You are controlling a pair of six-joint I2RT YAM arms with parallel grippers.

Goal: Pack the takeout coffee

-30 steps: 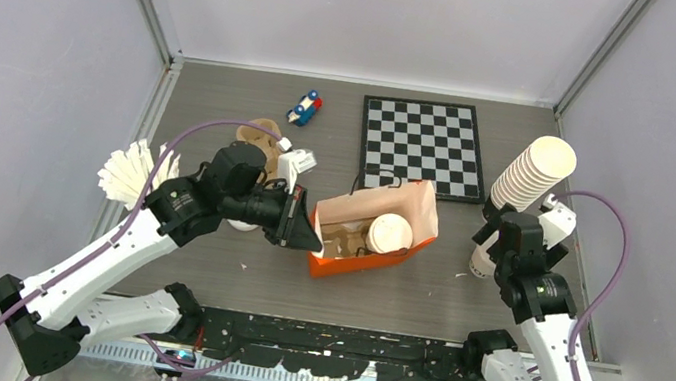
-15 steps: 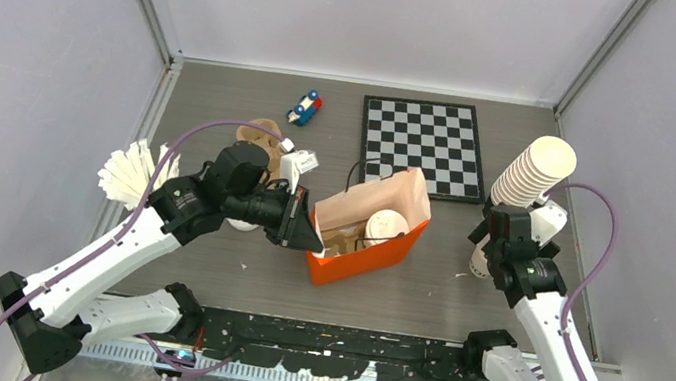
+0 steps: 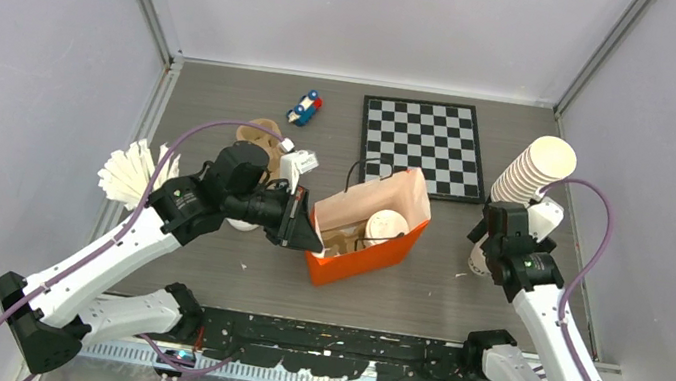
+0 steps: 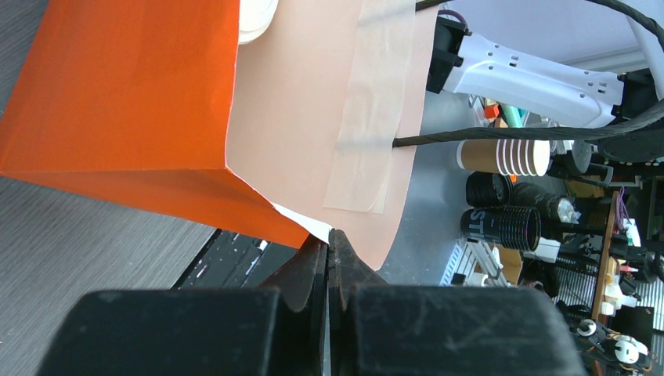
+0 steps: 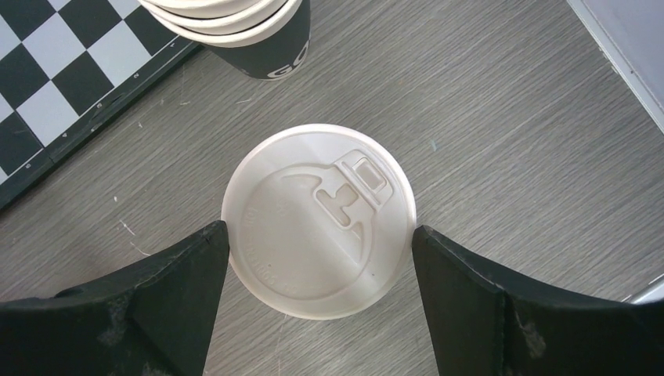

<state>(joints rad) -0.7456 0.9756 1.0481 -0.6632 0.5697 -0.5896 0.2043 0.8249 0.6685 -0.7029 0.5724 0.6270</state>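
Little lettering is legible. Right wrist view: the dark cup [image 5: 270, 53] at the base of the white stack carries pale capitals cut off by the cup's curve, reading "GO" or "CO"; cannot tell which. Left wrist view: a black cup stack [image 4: 505, 229] lying in the background shows white letters "STI", the rest hidden.

Right side is pretty cramped. The lidded cup [image 5: 317, 219] sits between the right jaws, which are spread wide with barely a sliver of room on each side. The stack of cups [image 3: 531, 174] crowds it at 12 o'clock, the chessboard [image 3: 419, 144] corner is at 10 and the side wall [image 3: 656, 198] at 3. Toward 9 there's bare worktop [image 3: 446, 288] right up to the orange bag [image 3: 359, 259]. The left jaws pinch its 9 o'clock rim so the mouth gapes, but another capped cup [image 3: 387, 226] takes up part of the inside.
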